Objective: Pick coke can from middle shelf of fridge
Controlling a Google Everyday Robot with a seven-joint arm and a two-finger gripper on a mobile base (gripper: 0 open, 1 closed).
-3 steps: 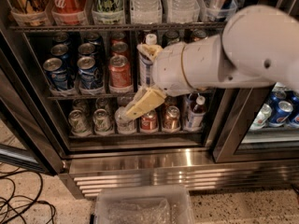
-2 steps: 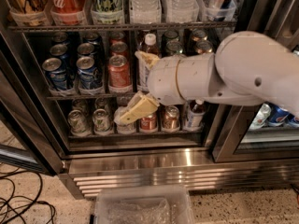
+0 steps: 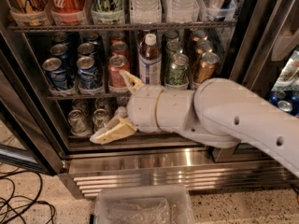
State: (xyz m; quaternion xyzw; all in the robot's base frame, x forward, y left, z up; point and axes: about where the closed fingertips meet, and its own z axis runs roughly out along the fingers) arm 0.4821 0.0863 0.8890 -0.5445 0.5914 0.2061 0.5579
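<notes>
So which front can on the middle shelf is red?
The coke can, third from left, between a blue can and the bottle. The gripper hangs open just below it.

I look into a drinks corner of a shop or staff pantry: a commercial fridge (image 3: 140, 160) with steel frame and ribbed grille, its racks filled with rows of cans (image 3: 86, 71) and water bottles (image 3: 145, 3), and a second cooler (image 3: 285, 92) beside it. A speckled floor (image 3: 233, 209), loose cables (image 3: 23, 204) and a clear bin (image 3: 142, 206) lie below. My gripper (image 3: 122, 107), fingers spread, hangs before the lower racks.
</notes>
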